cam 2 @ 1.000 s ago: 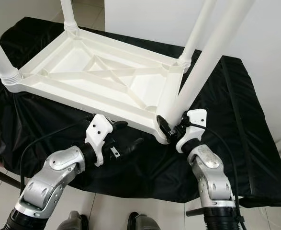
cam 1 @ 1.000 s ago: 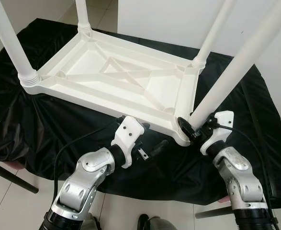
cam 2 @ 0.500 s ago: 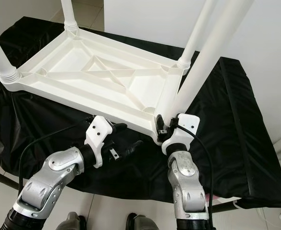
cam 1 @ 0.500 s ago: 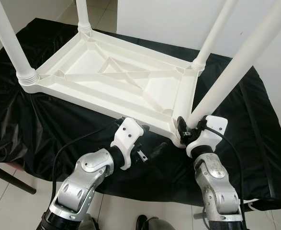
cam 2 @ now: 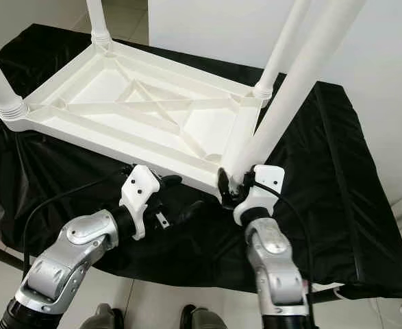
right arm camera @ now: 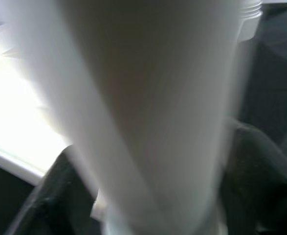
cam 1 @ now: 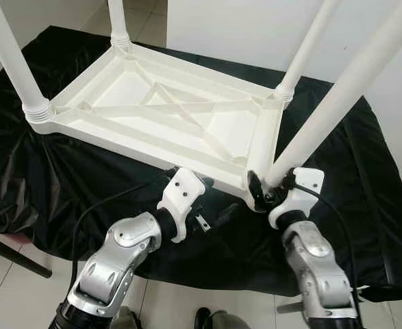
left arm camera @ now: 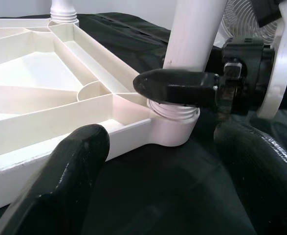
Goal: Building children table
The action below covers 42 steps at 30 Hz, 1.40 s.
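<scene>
Swung leftward, right gripper (cam 1: 264,194) clasps the table leg (cam 1: 337,96); left gripper (cam 1: 218,212) spread.

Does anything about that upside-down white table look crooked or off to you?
No: the near-right leg and the other legs stand straight in their corners. The right pincer grips it at its base, where its threaded end sits at the table corner. The left pincer hovers open nearby.

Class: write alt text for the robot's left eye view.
The right gripper clasps the base of a white table leg at the near corner of an upturned white children's table on black cloth. The left gripper hovers open beside it.
</scene>
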Tool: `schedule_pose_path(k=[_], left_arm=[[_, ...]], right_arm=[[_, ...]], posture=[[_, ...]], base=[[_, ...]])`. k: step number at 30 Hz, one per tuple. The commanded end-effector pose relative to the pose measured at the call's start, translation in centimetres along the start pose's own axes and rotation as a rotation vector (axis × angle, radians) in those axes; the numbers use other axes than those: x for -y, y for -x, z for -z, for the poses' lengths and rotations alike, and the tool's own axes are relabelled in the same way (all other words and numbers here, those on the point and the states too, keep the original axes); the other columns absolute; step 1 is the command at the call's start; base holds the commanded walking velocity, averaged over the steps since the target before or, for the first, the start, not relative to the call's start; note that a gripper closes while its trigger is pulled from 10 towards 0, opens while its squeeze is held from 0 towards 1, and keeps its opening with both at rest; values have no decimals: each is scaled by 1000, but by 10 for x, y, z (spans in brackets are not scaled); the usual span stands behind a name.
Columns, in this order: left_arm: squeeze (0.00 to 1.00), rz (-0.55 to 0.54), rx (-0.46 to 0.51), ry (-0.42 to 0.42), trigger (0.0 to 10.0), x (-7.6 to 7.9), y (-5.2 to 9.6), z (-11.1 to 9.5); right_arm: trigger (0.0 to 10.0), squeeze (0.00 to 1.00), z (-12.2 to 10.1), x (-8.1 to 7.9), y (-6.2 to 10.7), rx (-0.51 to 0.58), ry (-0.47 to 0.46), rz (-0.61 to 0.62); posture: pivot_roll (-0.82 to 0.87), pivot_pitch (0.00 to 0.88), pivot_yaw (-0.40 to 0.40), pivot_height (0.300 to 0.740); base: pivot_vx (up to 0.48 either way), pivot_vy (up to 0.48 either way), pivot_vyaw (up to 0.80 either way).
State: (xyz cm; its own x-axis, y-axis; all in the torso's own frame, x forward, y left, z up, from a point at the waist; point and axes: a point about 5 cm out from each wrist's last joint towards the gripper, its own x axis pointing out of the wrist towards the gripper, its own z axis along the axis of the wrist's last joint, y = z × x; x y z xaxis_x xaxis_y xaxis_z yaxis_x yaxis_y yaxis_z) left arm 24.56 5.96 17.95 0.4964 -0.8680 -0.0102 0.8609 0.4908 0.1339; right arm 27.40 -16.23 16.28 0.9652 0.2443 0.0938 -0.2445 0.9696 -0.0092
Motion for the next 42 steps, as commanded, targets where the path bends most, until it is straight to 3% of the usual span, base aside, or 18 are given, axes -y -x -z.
schedule_pose_path(k=[1,2,3,5,11,17,18,19,20,28,35,36,38,39,42], left_arm=[[0,31,-1,-1,10000,5,-1,1],[0,31,-1,-1,10000,5,-1,1],[0,30,-2,-2,10000,5,-1,1],[0,30,-2,-2,10000,5,-1,1],[0,18,4,-6,10000,2,-1,-1],[0,9,11,-5,10000,2,-3,-2],[0,3,14,-6,10000,1,-3,-3],[0,3,14,-6,10000,1,-3,-3],[0,-4,18,-5,10000,0,-3,-3],[0,-20,21,-6,10000,-2,-2,-4],[0,-16,23,3,10000,0,-3,-4],[0,-14,24,5,10000,1,-3,-4],[0,-14,24,5,10000,1,-3,-4],[0,-12,23,5,10000,2,-3,-4],[0,-11,23,5,10000,2,-3,-4]], right_arm=[[10000,1000,-2,6,1,8,1,-53],[10000,1000,-2,6,1,8,1,-53],[10000,0,-4,12,1,7,34,-135],[10000,0,-4,12,1,7,34,-135],[10000,0,-7,12,-3,-10,107,-391],[10000,0,-1,10,-8,-37,118,-479],[3098,0,1,11,-9,-45,117,-497],[3098,0,1,11,-9,-45,117,-497],[0,0,3,12,-9,-56,111,-514],[0,0,8,20,-9,-68,102,-527],[0,0,10,21,-5,-73,92,-452],[6549,0,10,21,-4,-76,94,-415],[6549,0,10,21,-4,-76,94,-415],[10000,0,10,18,-5,-78,99,-345],[10000,0,9,15,-6,-77,78,-284]], posture=[[31,150,-111,740],[31,150,-111,740],[34,149,-110,740],[34,149,-110,740],[33,150,-111,740],[33,153,-112,740],[38,152,-116,740],[38,152,-116,740],[41,153,-118,740],[41,159,-122,740],[30,170,-121,740],[30,170,-121,740],[30,170,-121,740],[24,174,-123,740],[20,177,-123,740]], base=[[0,0,0],[0,0,0],[0,0,0],[0,0,0],[0,0,0],[0,0,0],[0,0,0],[0,0,0],[0,0,0],[0,0,0],[0,0,0],[0,0,0],[0,0,0],[0,0,0],[0,0,0]])
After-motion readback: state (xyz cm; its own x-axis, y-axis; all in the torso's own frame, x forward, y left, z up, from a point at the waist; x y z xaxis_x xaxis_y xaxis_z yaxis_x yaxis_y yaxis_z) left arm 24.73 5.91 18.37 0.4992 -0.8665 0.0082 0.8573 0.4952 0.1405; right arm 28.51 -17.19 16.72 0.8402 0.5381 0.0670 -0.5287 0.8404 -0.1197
